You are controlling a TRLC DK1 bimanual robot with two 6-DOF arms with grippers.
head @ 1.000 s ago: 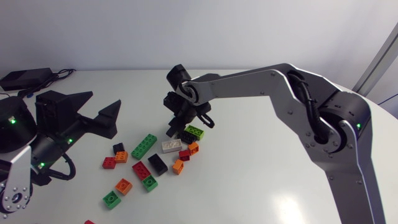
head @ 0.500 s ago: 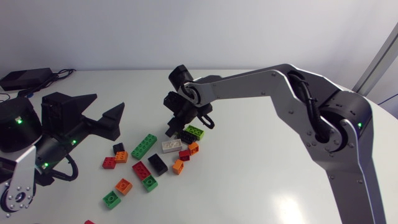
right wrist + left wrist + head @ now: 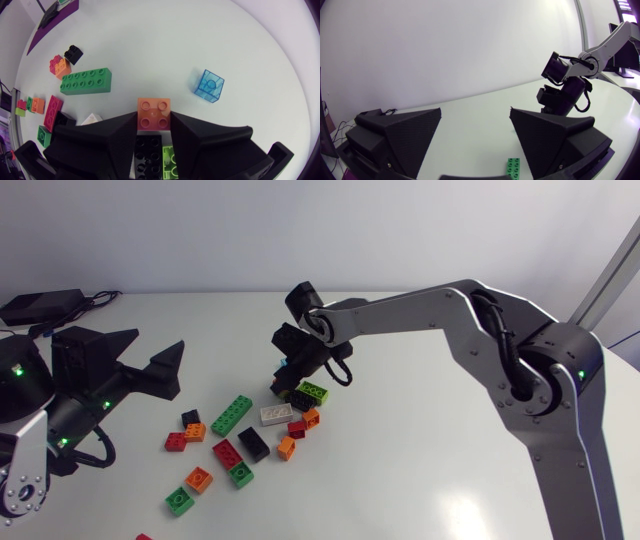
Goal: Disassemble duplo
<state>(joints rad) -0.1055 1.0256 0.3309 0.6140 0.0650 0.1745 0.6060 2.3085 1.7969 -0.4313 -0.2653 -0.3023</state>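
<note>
In the right wrist view my right gripper point(image 3: 154, 118) is shut on an orange two-by-two brick point(image 3: 154, 113), one finger against each side. Behind it, under the fingers, show a black brick point(image 3: 147, 156) and a lime-green brick point(image 3: 170, 163). A clear blue brick point(image 3: 209, 86) lies just ahead on the table. From the head view the right gripper point(image 3: 291, 383) hangs over the lime-green brick point(image 3: 314, 391) at the pile's far end. My left gripper point(image 3: 160, 342) is open at the left, above the table, nothing between its fingers point(image 3: 410, 137).
Several loose bricks lie spread in front: a long green one point(image 3: 231, 415), a white one point(image 3: 275, 415), red point(image 3: 226, 452), black point(image 3: 253, 443) and orange point(image 3: 198, 478) ones. A black box with cables point(image 3: 40, 305) sits at the back left.
My right gripper has shifted slightly to the right and turned over the pile. The left gripper swung a little right, then back left, staying open.
</note>
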